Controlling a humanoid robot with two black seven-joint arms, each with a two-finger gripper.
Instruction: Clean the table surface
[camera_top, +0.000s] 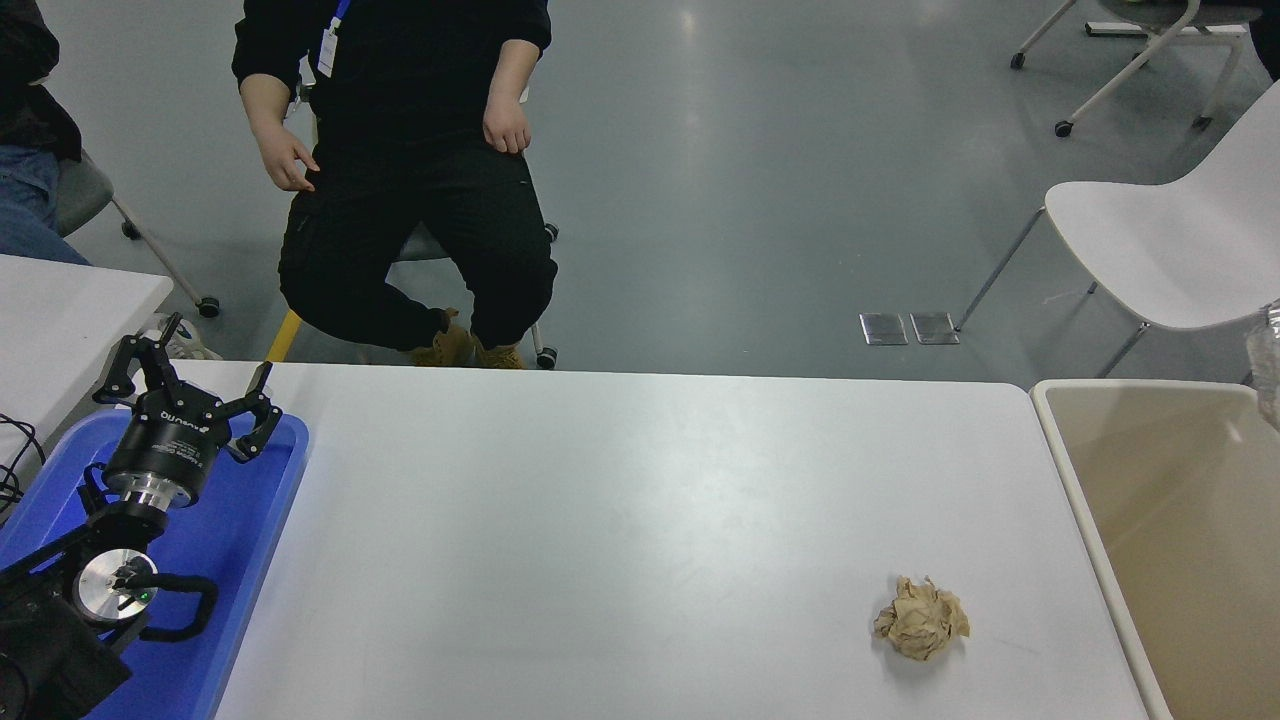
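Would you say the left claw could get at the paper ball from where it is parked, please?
Probably not easily. The left claw sits open over the blue tray, while the paper ball lies across the table beside the bin. Nothing blocks the way.

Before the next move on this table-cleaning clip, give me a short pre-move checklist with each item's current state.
1. Litter located: crumpled brown paper ball lies on the wide white table surface, near its right end: ok.
2. Disposal spot: beige plastic bin stands beside the table's right edge, open: ok.
3. Left gripper parked open over the blue plastic tray, holding nothing: ok.
4. Right gripper ready: out of view: cannot tell.
5. Seated person in black stays beyond the far edge, hands off the table: ok.
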